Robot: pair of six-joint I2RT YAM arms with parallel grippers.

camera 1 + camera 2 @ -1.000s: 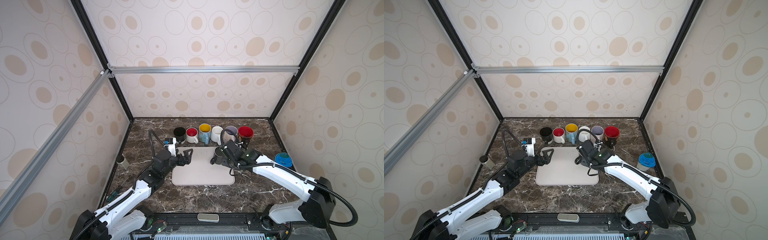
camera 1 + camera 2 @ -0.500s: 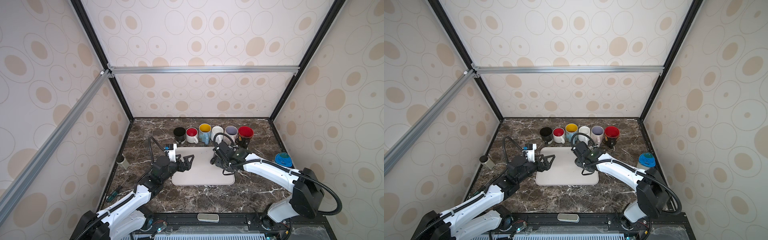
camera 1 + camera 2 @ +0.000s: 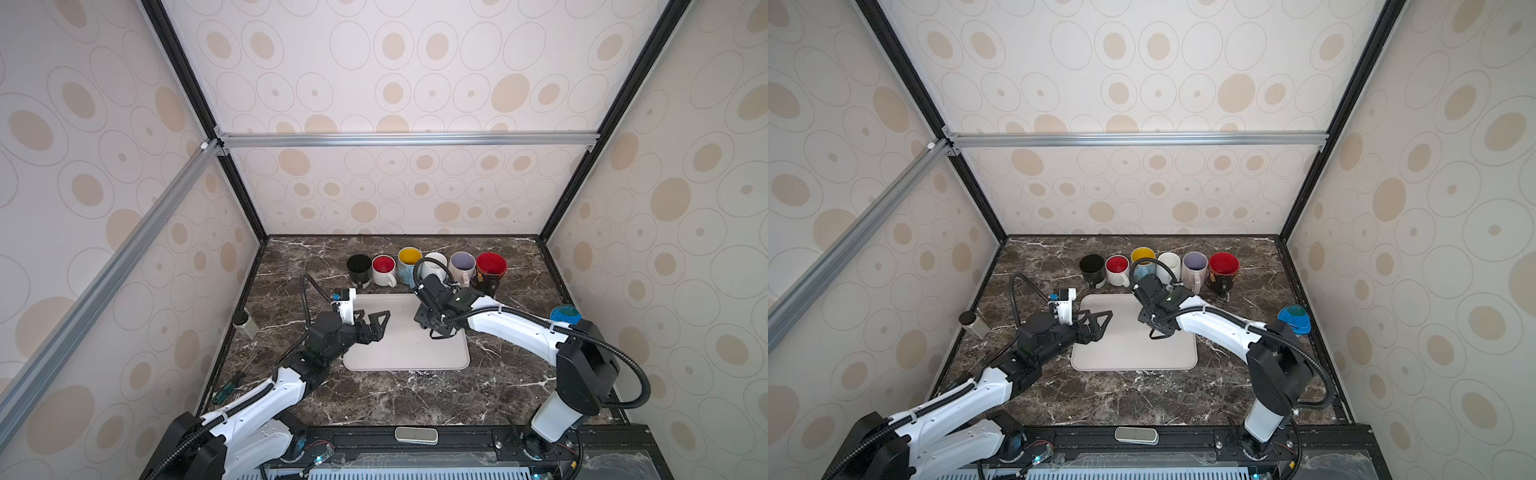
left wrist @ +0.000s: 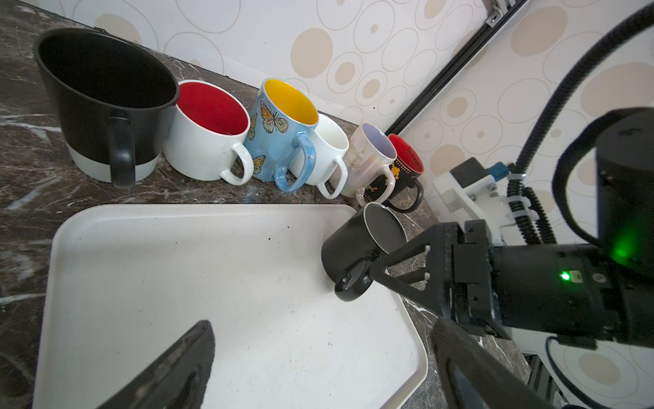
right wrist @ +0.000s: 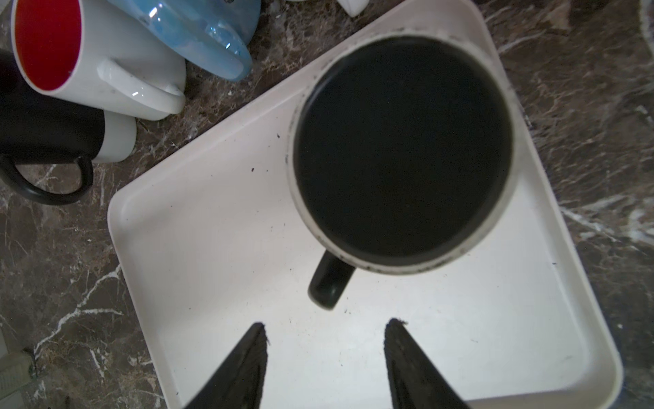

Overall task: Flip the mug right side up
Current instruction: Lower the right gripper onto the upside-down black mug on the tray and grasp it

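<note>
A small black mug [image 5: 400, 148] with a pale foot ring stands upside down on the far right corner of the white tray [image 5: 212, 248]. Its handle [image 5: 329, 283] points toward my right gripper [image 5: 327, 324]. That gripper is open, with its fingers apart just short of the handle and nothing between them. The left wrist view shows the mug [image 4: 357, 248] with a right fingertip [image 4: 389, 272] beside its handle. In both top views the right gripper [image 3: 436, 334] [image 3: 1158, 334] hides the mug. My left gripper [image 3: 376, 322] [image 4: 320, 324] hangs open and empty over the tray's left side.
Several upright mugs line the back of the table: black [image 3: 358, 268], white with red inside [image 3: 383, 269], blue butterfly [image 3: 408, 262], white [image 3: 435, 264], lavender [image 3: 462, 266], and black with red inside [image 3: 490, 268]. A blue object [image 3: 565, 314] sits at the right, a small cylinder [image 3: 245, 324] at the left.
My right gripper came left and down over the tray's far right corner and opened. My left gripper shifted slightly nearer over the tray.
</note>
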